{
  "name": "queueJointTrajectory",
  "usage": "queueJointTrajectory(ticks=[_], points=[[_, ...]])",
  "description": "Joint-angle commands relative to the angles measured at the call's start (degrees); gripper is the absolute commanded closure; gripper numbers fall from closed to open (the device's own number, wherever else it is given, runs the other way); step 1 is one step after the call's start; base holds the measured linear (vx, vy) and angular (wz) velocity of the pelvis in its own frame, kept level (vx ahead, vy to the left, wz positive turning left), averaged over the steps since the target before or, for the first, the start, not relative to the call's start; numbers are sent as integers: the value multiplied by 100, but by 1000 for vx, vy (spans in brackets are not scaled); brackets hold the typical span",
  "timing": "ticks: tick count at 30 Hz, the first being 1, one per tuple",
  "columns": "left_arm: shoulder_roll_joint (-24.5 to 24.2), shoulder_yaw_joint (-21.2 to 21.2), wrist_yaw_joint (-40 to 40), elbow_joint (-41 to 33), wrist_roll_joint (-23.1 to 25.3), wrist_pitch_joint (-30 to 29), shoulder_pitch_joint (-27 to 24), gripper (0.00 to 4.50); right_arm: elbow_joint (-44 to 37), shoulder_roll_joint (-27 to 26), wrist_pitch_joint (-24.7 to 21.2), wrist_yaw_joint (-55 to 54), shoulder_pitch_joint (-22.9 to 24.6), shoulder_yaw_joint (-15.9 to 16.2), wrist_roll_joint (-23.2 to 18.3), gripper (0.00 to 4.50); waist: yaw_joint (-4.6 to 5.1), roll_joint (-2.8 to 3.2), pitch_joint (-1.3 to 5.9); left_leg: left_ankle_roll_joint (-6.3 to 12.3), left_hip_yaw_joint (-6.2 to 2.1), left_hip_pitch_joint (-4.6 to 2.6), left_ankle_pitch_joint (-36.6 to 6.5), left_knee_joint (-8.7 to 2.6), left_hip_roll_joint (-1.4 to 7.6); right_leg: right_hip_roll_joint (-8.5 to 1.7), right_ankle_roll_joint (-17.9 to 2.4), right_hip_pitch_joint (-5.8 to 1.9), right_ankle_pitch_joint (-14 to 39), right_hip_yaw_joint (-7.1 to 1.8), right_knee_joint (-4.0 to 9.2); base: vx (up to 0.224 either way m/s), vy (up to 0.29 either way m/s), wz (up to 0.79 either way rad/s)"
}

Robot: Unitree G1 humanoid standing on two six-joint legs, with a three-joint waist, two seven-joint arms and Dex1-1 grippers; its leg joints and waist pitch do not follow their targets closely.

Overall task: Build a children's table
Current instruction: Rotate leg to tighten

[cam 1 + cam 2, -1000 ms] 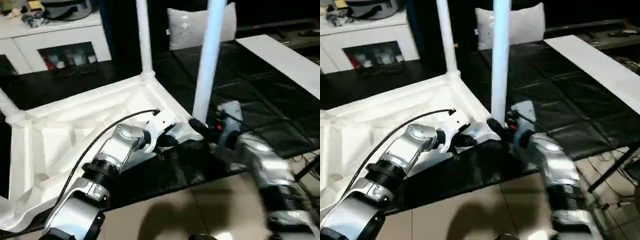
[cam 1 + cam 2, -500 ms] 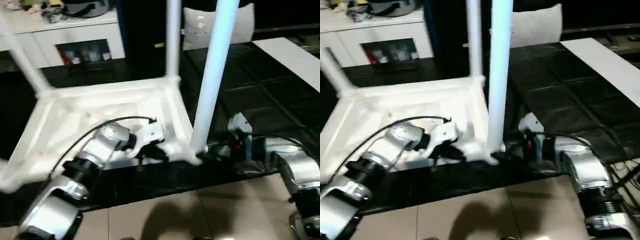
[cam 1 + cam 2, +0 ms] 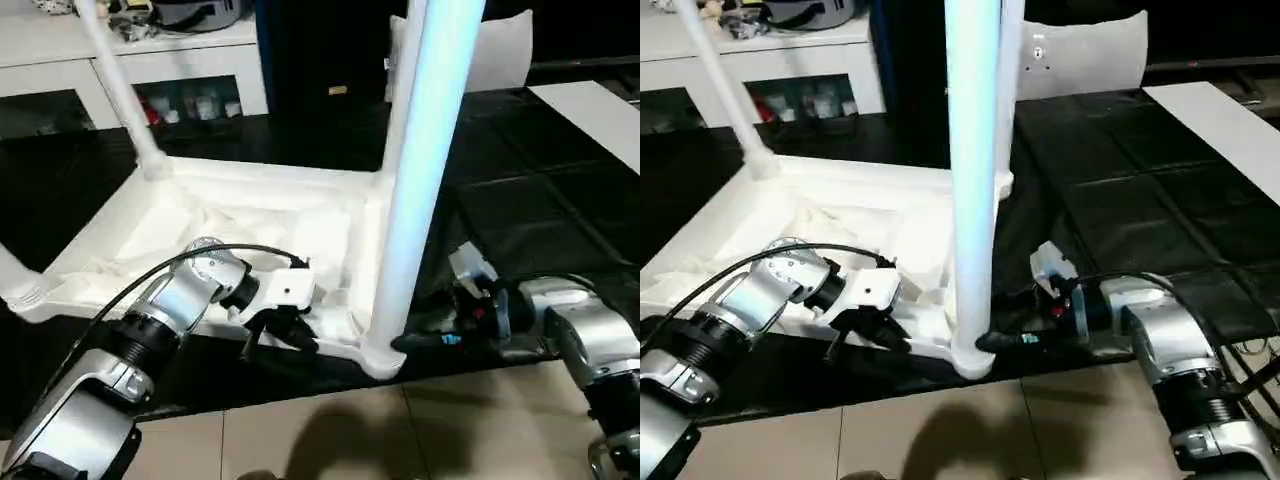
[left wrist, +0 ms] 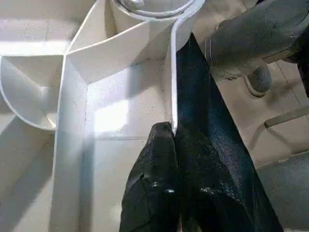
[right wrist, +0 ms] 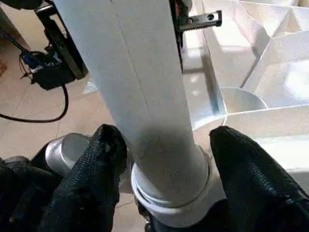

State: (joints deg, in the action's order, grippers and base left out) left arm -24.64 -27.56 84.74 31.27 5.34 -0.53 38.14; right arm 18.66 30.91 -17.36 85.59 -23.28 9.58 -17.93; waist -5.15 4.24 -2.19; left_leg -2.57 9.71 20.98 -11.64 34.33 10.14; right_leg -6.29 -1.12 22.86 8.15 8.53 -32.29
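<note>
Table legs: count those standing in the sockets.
4: near leg at the right tool, far-right leg behind it, far-left leg, and left-edge leg, cut off by the picture.

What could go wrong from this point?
The right hand brackets the near leg at its corner socket with visible gaps on both sides, so it may be steadying little; the tall leg could tilt if not fully seated. The left hand is shut on the tabletop's thin rim, a narrow hold that might slip and let the inverted tabletop shift.

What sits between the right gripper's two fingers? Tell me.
The base of the nearest table leg, where it enters its corner socket. The right wrist view shows a black finger on each side of it, with slight gaps.
</note>
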Motion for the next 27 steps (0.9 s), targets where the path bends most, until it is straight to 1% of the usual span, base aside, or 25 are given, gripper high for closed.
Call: queueJointTrajectory(ticks=[1, 2, 3, 7, 8, 9, 14, 15, 16, 17, 18, 20, 21, 22, 23, 24, 25, 26, 27], points=[[22, -293, 301, -111, 31, 37, -135, 450, -58, -91, 26, 3, -131, 87, -42, 186, 14, -93, 383, 465, -84, -26, -1044, -398, 348, -348, -1039, -339, 1812, -357, 329, 0, 0, 0], [24, -302, 305, -108, 26, 55, -140, 450, -38, -116, 34, -3, -140, 101, -44, 192, 14, -96, 383, 462, -84, -24, -1039, -398, 347, -347, -1041, -339, 1805, -356, 327, 0, 0, 0], [28, -315, 312, -114, 20, 65, -150, 450, -51, -165, 14, -3, -139, 134, -70, 208, 11, -90, 383, 460, -85, -24, -1028, -399, 347, -344, -1041, -338, 1790, -356, 326, 0, 0, 0], [34, -307, 342, -128, 28, 40, -160, 450, -110, -218, -37, -3, -128, 171, -112, 223, 8, -89, 394, 460, -87, -26, -966, -396, 352, -341, -1074, -341, 1644, -362, 304, 0, 0, 0], [32, -307, 346, -128, 32, 32, -166, 450, -131, -235, -54, 7, -119, 175, -125, 233, 9, -84, 393, 467, -86, -24, -960, -395, 351, -340, -1083, -342, 1627, -361, 302, 0, 0, 0], [27, -308, 345, -141, 34, 15, -186, 450, -173, -267, -90, 25, -92, 171, -158, 244, 10, -94, 391, 473, -80, -17, -966, -390, 341, -343, -1073, -347, 1646, -360, 307, 0, 0, 0], [24, -273, 353, -237, -37, -162, -263, 450, -369, -313, -254, 32, 15, 113, -308, 248, 12, -83, 384, 446, -86, -21, -999, -398, 349, -343, -1011, -347, 1808, -359, 322, 0, 0, 0], [66, -204, 291, -328, -119, -397, -310, 450, -497, -332, -348, -48, 84, 79, -386, 250, 10, -80, 382, 433, -91, -22, -1001, -403, 354, -347, -1017, -350, 1807, -362, 315, 0, 0, 0], [66, -204, 291, -328, -119, -397, -310, 450, -497, -332, -348, -48, 84, 79, -386, 250, 16, -80, 376, 436, -87, -17, -1025, -407, 352, -341, -1005, -347, 1847, -362, 327, 0, 0, 0], [105, -164, 202, -373, -140, -601, -322, 450, -557, -368, -408, -186, 117, 41, -403, 250, 20, -80, 376, 427, -83, -28, -1060, -406, 347, -336, -995, -336, 1904, -357, 335, 0, 0, 0], [238, -52, -124, -415, -145, -1023, -334, 450, -621, -536, -561, -708, 144, -81, -364, 250, 27, -90, 359, 368, -79, -37, -1101, -419, 349, -336, -949, -335, 2054, -368, 355, 0, 0, 0], [404, 80, -470, -422, -172, -1358, -344, 450, -585, -743, -609, -1301, 132, -191, -211, 250, 52, -92, 330, 280, -83, -50, -1239, -421, 317, -346, -840, -314, 2455, -354, 403, 0, 0, 0], [487, 151, -634, -415, -194, -1470, -349, 450, -566, -829, -600, -1539, 127, -227, -127, 250, 92, -111, 307, 201, -85, -52, -1362, -419, 281, -346, -706, -307, 2818, -334, 453, 0, 0, 0], [695, 315, -984, -399, -267, -1765, -348, 450, -507, -1022, -637, -2080, 96, -306, 43, 250, 137, -114, 290, 153, -92, -68, -1484, -409, 251, -348, -553, -302, 3166, -304, 511, 0, 0, 0], [695, 315, -984, -399, -267, -1765, -348, 450, -507, -1022, -637, -2080, 96, -306, 43, 250, 172, -113, 285, 134, -92, -76, -1536, -403, 238, -341, -500, -296, 3262, -297, 523, 0, 0, 0], [912, 457, -1371, -389, -290, -2062, -344, 450, -447, -1233, -698, -2631, 53, -387, 206, 250, 246, -114, 278, 112, -111, -65, -1650, -403, 224, -328, -393, -304, 3413, -270, 550, 0, 0, 0], [953, 476, -1446, -385, -283, -2120, -341, 450, -430, -1284, -719, -2753, 39, -413, 229, 250, 287, -108, 266, 97, -119, -73, -1729, -406, 222, -315, -353, -289, 3486, -248, 567, 0, 0, 0], [1053, 523, -1630, -376, -267, -2263, -332, 450, -390, -1407, -771, -3051, 5, -476, 283, 251, 382, -106, 269, 84, -132, -78, -1863, -390, 201, -310, -278, -286, 3593, -210, 601, 0, 0, 0], [1282, 632, -2055, -380, -210, -2573, -310, 450, -325, -1686, -915, -3718, -78, -625, 382, 251, 473, -108, 273, 85, -151, -58, -1923, -389, 190, -302, -222, -304, 3608, -183, 613, 0, 0, 0]])
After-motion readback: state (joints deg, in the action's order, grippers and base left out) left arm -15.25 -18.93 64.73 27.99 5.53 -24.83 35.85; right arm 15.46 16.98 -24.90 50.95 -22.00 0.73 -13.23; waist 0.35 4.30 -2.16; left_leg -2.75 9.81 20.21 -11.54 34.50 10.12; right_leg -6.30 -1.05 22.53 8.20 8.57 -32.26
